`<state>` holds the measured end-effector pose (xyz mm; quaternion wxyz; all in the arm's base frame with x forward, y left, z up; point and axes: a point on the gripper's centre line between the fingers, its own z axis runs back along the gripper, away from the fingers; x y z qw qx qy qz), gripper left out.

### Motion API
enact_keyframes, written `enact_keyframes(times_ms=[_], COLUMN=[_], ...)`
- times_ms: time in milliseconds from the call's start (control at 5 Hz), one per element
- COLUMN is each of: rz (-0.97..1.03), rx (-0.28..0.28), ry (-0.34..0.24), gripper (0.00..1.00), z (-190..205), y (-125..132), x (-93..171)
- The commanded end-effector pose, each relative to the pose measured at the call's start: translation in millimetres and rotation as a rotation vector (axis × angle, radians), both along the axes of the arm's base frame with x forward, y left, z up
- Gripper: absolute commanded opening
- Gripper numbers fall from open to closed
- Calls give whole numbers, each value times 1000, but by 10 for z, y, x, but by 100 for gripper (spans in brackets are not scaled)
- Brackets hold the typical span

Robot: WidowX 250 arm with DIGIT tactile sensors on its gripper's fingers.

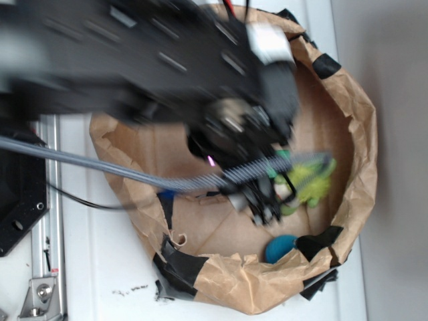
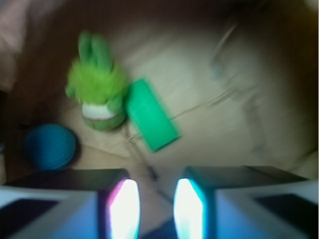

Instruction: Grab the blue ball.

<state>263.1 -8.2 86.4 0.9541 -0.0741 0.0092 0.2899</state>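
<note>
The blue ball (image 1: 279, 247) (image 2: 50, 146) rests on the floor of a brown paper bag, close to the bag's near wall. My gripper (image 1: 263, 212) (image 2: 156, 209) hangs above the bag floor, open, with a bare gap between its two lit pads. In the wrist view the ball lies to the left of the left finger and a little ahead of it, apart from it. Both views are blurred by motion.
A fuzzy green plush toy (image 1: 309, 182) (image 2: 97, 94) and a flat green block (image 2: 151, 121) lie beyond the ball. The crumpled paper bag wall (image 1: 361, 134), patched with black tape (image 1: 180, 267), rings the work area. A grey cable (image 1: 100, 164) crosses in front of the arm.
</note>
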Motion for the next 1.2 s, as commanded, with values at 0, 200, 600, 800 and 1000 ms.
enact_keyframes(times_ms=[0,200,600,800,1000], rz=[179,184,202,180,200], rx=[-129,-213,-393,-465,-447], ry=[-19,-80,-180,-164,-64], gripper=[100,100,100,100,0], z=[-209,-202,-73,-172,-341], y=[-566,-730,-844,-905,-1037], x=[253,415,460,438,339])
